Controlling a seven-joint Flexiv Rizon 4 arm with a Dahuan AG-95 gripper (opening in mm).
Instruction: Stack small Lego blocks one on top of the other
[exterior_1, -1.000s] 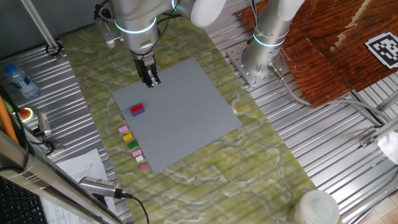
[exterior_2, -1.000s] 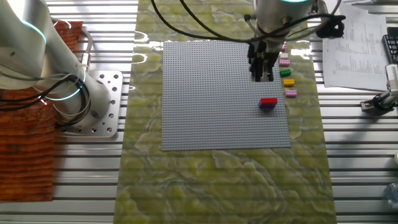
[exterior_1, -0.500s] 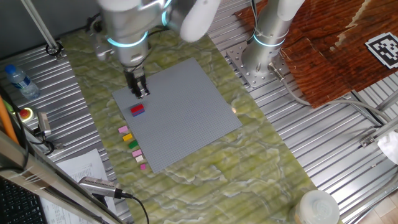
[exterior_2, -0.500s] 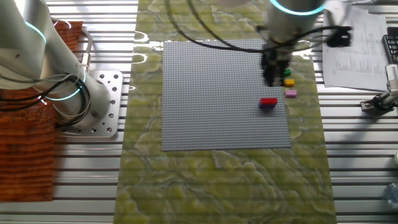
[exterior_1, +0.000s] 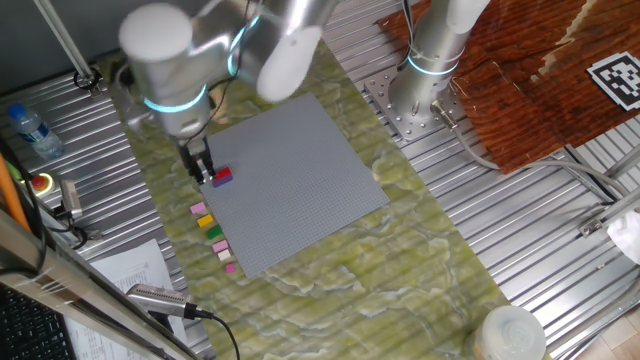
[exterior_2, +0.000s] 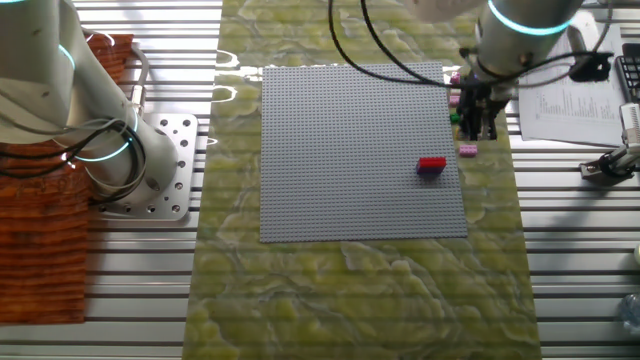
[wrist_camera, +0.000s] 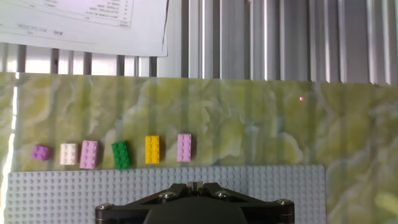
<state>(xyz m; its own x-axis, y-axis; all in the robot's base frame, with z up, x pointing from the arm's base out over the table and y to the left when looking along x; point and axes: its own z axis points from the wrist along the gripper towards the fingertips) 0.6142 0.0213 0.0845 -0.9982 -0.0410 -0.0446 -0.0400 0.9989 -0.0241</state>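
Swung over to the baseplate's (exterior_1: 285, 180) edge, the gripper (exterior_1: 202, 171) hangs empty-looking, its opening impossible to judge.

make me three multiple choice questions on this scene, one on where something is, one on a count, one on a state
1. Where does the small red Lego block sit?
A. on the large grey studded baseplate
B. on the white paper sheet
C. on the bare metal slats

2. How many loose small blocks lie in the row beside the baseplate?
A. three
B. six
C. nine

3. What does the two-finger gripper carry?
A. a yellow block
B. a green block
C. nothing that can be seen

Answers:
1. A: both fixed views show it on the grey plate, stacked on a darker block.
2. B: the hand view shows six, namely purple, white, pink, green, yellow, pink.
3. C: all six lie on the green marbled mat, and no block shows between the fingers.
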